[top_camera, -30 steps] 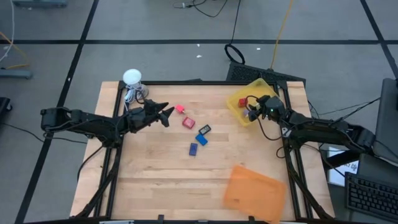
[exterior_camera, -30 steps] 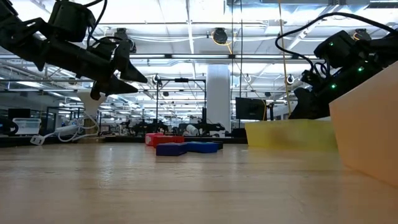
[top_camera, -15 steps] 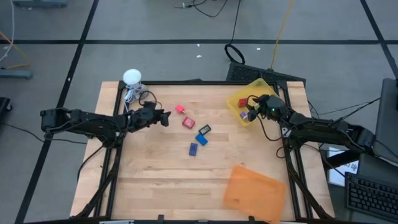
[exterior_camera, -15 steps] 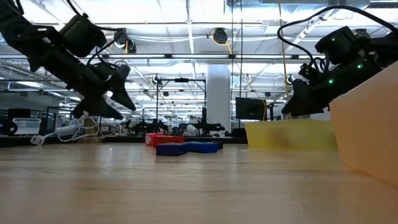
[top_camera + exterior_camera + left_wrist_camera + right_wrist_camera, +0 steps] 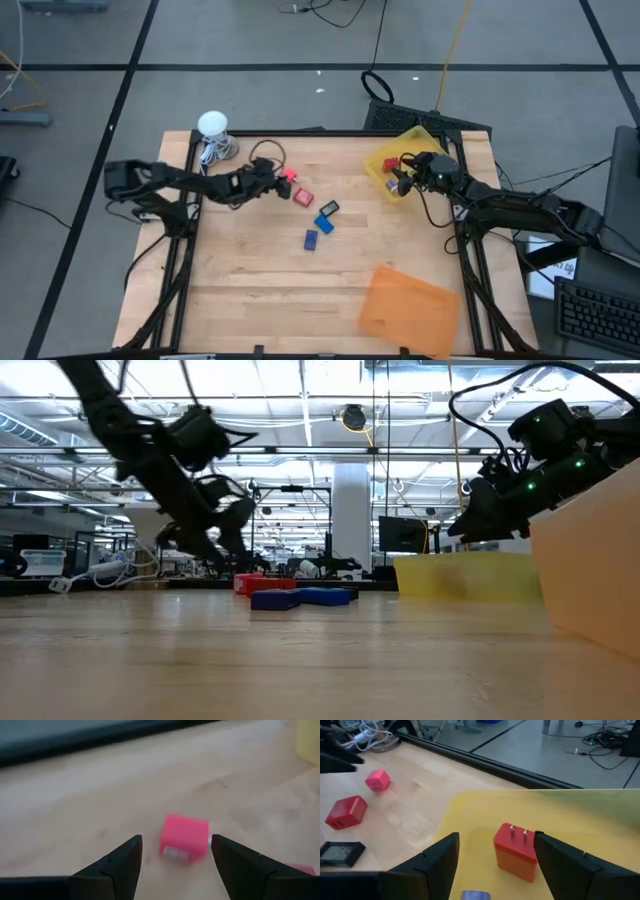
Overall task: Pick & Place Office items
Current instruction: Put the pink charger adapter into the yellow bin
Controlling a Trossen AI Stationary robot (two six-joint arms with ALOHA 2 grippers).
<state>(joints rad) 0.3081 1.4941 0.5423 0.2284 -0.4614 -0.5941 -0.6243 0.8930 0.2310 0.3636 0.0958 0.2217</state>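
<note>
My left gripper [image 5: 279, 180] hangs low over the tabletop [image 5: 250, 280] with its jaws spread open, and in my left wrist view the pink piece [image 5: 184, 838] lies on the wood just ahead of the gap between my two fingers [image 5: 112, 867], not touched by either. From above, that pink piece sits right at the gripper's tip, near the far edge of the tabletop. Just beyond it lies a red piece [image 5: 303, 197], then a small black piece [image 5: 329, 207], a light blue piece [image 5: 324, 223] and a dark blue piece [image 5: 311, 239], strung loosely toward the middle of the tabletop with the black and light blue ones all but touching. My right gripper [image 5: 402, 178] hovers over the yellow tray [image 5: 425, 138] at the far right corner, its jaws also standing open and holding nothing. In my right wrist view, a red block with two metal prongs [image 5: 516, 851] stands in the tray just ahead of my fingers, and a bit of a bluish piece [image 5: 476, 895] shows at the tray floor beside it. The orange tray [image 5: 408, 310] lies tilted near the front right edge. A white ball-shaped object with a cord [image 5: 212, 125] sits at the far left corner.
</note>
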